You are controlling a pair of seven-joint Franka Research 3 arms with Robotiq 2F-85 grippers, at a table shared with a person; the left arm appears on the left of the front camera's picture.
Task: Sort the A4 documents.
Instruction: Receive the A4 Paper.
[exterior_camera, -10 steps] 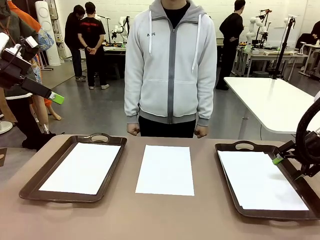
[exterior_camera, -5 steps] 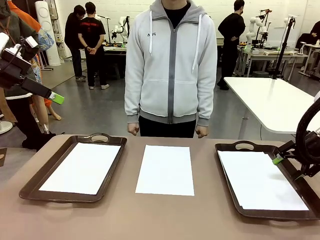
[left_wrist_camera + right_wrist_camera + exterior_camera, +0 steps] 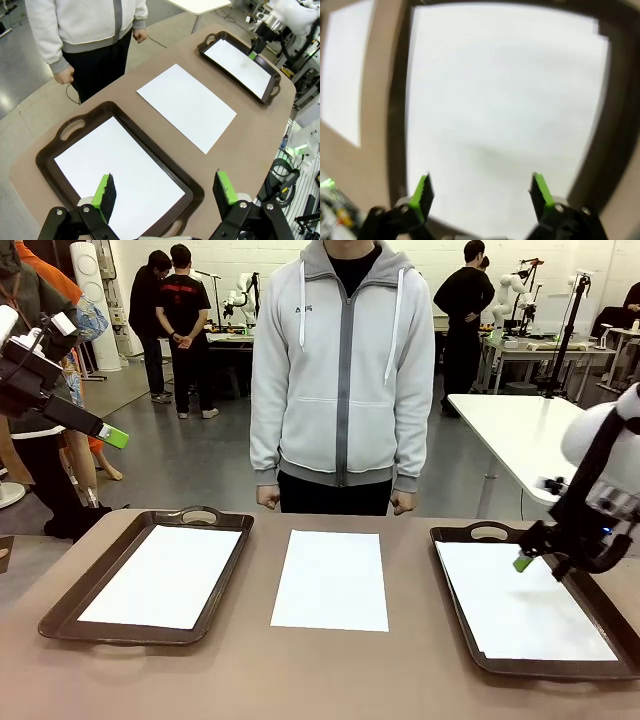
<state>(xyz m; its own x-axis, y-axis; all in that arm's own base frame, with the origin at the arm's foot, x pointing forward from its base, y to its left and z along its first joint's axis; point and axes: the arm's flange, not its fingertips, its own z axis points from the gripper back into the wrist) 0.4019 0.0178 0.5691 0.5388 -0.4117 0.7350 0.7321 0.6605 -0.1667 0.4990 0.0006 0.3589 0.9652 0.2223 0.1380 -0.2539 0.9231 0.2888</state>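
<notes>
Right hand (image 3: 535, 558) higher over tray (image 3: 610, 625)

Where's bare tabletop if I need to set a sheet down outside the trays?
Bare strips lie between the left tray and the middle sheet, and between that sheet and the right tray. The near edge of the table is open along its width. Both tray floors are covered by sheets, and the right gripper hangs over the right one.

Matt white paper sheets (image 3: 331, 578); glossy brown plastic trays (image 3: 75, 598).

left tray (image 3: 60, 615) | right tray (image 3: 452, 600) | person in grey hoodie (image 3: 342, 370)
</notes>
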